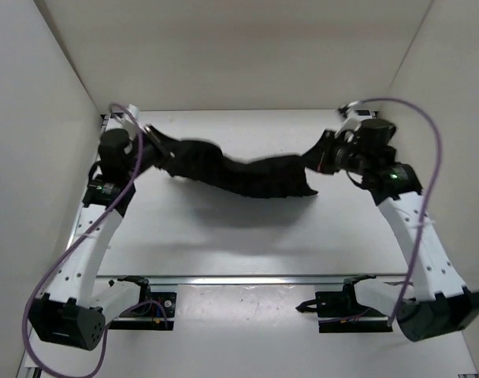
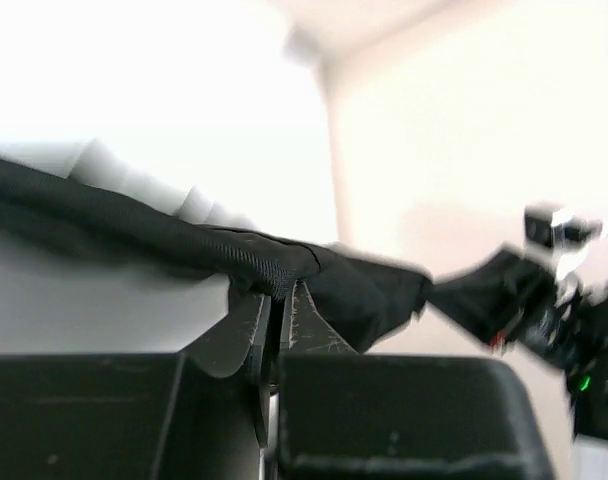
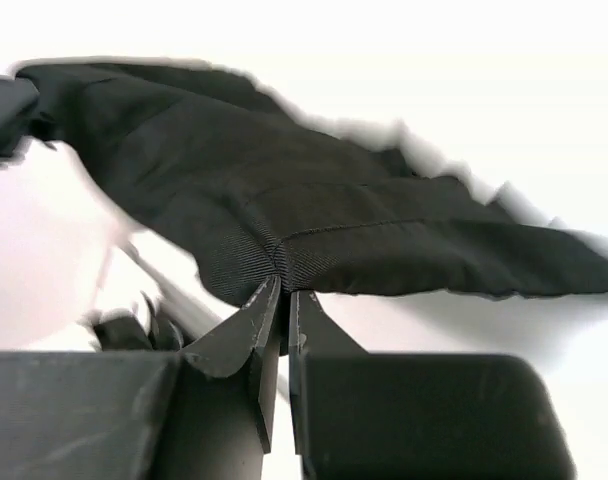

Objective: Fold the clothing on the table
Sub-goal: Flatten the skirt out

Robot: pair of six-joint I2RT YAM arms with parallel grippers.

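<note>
Item: clothing (image 1: pixel 239 175), black, hanging as sagging band across upper middle of top view, lifted off surface (image 1: pixel 224 252), shadow beneath. Left end pinched in left claw (image 1: pixel 150 143), upper left; tips nearly together on thick folded hem. Right end pinched in right claw (image 1: pixel 320 157), upper right; tips clamped tight on fabric edge. White walls (image 1: pixel 224 55) behind.

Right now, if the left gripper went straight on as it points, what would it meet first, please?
The left gripper is shut on the clothing, so that fabric comes first; past it, the way looks free to the wall, though depth is unclear.
</note>
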